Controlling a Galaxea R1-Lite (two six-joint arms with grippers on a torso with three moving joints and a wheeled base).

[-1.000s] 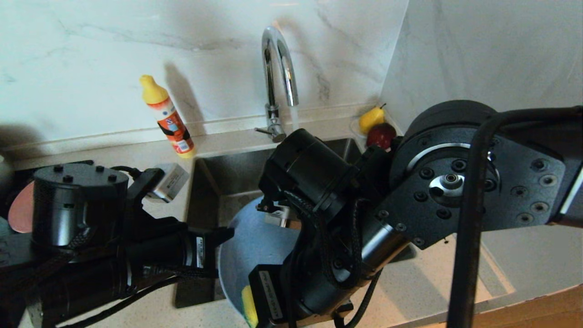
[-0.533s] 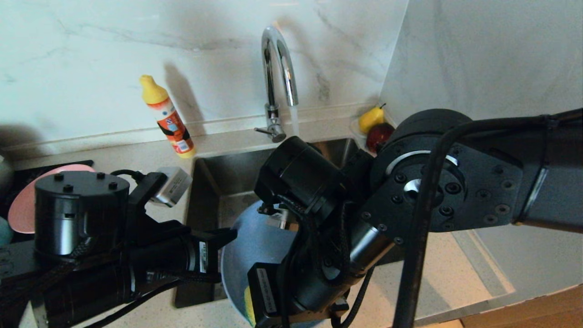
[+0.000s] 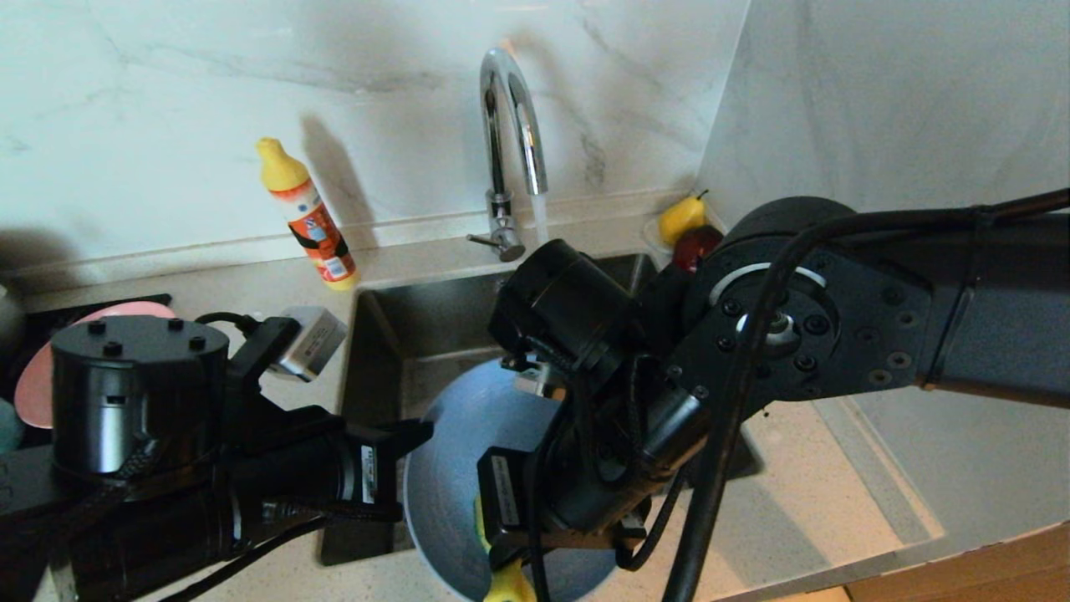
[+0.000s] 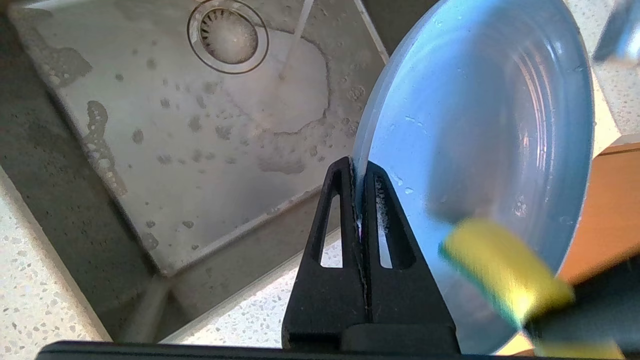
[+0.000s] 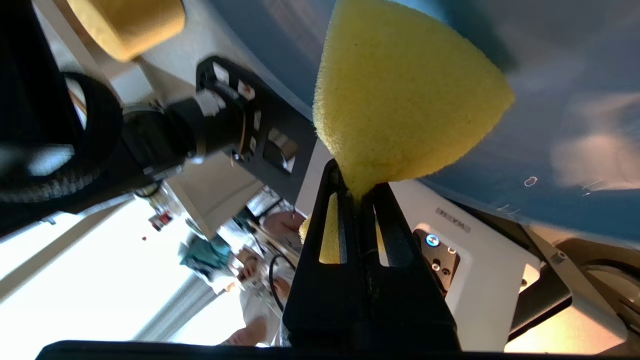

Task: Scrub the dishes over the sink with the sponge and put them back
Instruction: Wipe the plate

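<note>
While left jaws pinch one blue plate (image 4: 475, 100) rim, right jaws clamp one sponge (image 5: 400, 100); one pink plate (image 3: 38, 376) aside.

Little readable text anywhere; label on orange bottle (image 3: 311, 226) beside tap (image 3: 508, 150) too small to make out.

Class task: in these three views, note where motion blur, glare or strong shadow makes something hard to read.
Left wrist view: the sponge is smeared by motion blur, while the light-blue plate rim stays sharp. Right wrist view: the background below the right gripper is washed out. Head view: the orange bottle casts a hard shadow on the wall.
</note>
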